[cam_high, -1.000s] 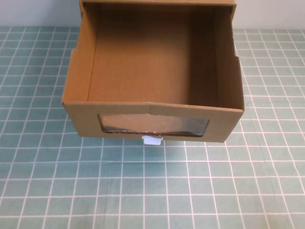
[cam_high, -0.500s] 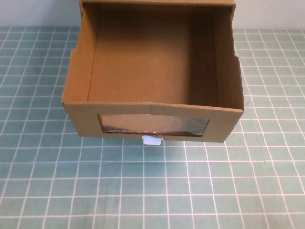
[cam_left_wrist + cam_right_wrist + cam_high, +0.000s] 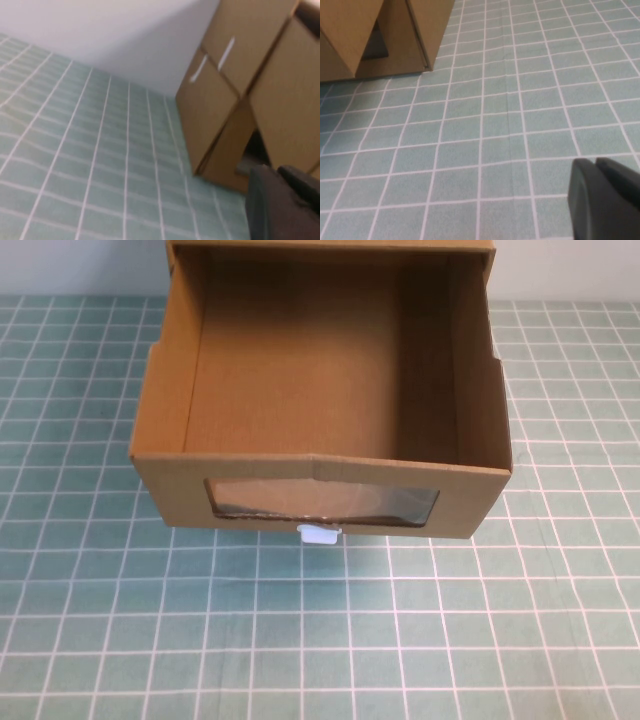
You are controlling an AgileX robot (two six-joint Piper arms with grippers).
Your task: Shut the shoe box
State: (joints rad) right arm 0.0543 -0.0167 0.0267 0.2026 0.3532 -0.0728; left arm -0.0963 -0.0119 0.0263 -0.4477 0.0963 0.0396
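The shoe box [image 3: 320,490] is a brown cardboard drawer, pulled far out toward me and empty inside. Its front has a clear window [image 3: 322,502] with a small white pull tab [image 3: 319,533] below it. The outer sleeve [image 3: 330,246] shows only at the far edge. Neither gripper shows in the high view. My left gripper [image 3: 276,171] is shut and empty, low over the mat to the box's left; the box [image 3: 215,100] shows ahead of it. My right gripper [image 3: 594,163] is shut and empty over the mat, well away from the box [image 3: 395,30].
A green mat with a white grid [image 3: 320,640] covers the table on the near side and both sides of the box. A pale wall [image 3: 125,35] stands behind the box.
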